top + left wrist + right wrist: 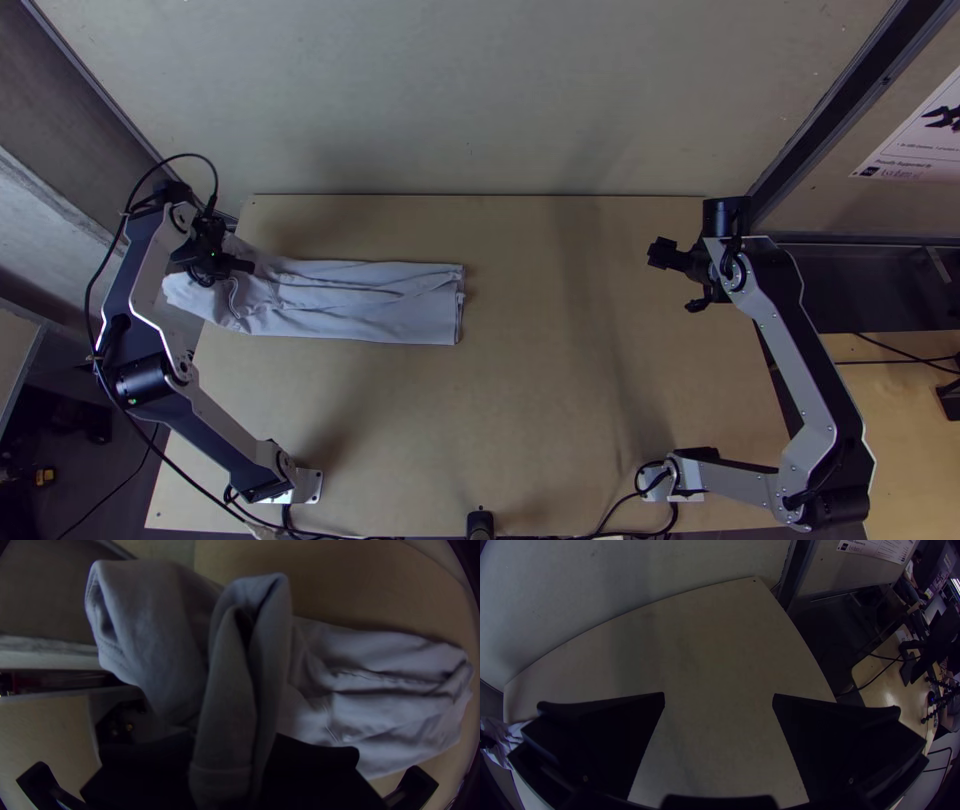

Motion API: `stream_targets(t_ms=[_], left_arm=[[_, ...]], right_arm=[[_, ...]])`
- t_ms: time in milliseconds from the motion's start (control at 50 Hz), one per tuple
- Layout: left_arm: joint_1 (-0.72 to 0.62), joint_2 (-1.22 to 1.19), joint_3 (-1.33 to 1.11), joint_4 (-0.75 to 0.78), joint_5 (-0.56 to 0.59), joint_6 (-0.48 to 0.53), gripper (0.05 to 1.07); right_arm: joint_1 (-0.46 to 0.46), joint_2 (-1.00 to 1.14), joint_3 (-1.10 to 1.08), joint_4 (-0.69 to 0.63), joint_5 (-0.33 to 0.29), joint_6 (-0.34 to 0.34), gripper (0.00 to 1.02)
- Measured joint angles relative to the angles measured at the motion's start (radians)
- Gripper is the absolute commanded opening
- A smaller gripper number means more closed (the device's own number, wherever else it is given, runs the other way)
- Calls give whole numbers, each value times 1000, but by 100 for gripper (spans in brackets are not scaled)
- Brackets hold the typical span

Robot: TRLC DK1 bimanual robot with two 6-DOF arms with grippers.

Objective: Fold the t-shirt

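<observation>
Top view has the pale t-shirt [370, 303] in the left half of the frame, on a light wooden tabletop [520, 400]. It lies folded into a long band running from left to right, with creases along its length and a fairly straight right end. Its left end is bunched and reaches past the tabletop's left edge.

The left gripper [222, 268] is over that bunched end, at the left of the frame. In the left wrist view, a doubled flap of cloth stands up between the black jaws of the left gripper [232, 760], and they are open around it. Beside this flap, toward the upper left of the frame, a wider loose part shows a stitched hem. The rest of the shirt stretches off to the right of the frame, wrinkled.

The right gripper [673, 281] is at the right of the top view, well apart from the shirt. Its jaws are open and hold nothing; in the right wrist view they stand wide apart, with tabletop visible between them. A bit of the shirt shows at the left edge of that frame.

Behind the tabletop is a light wall [450, 100], and a printed poster [905, 145] is at the upper right of the top view.
</observation>
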Motion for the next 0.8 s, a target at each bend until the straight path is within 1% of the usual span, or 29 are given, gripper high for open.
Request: stream_targets(t_ms=[180, 300, 560, 800], left_arm=[[-174, -123, 7, -102, -108, -4, 8], [-296, -158, 16, -154, -151, -27, 8], [-502, -158, 16, -223, -284, -130, 8], [-696, -95, 36, -266, -318, -237, 8]], right_arm=[[0, 0, 0, 2, 0, 0, 99], [-2, 0, 0, 2, 0, 0, 99], [-44, -17, -5, 3, 0, -20, 99], [-74, -42, -29, 3, 0, -31, 99]])
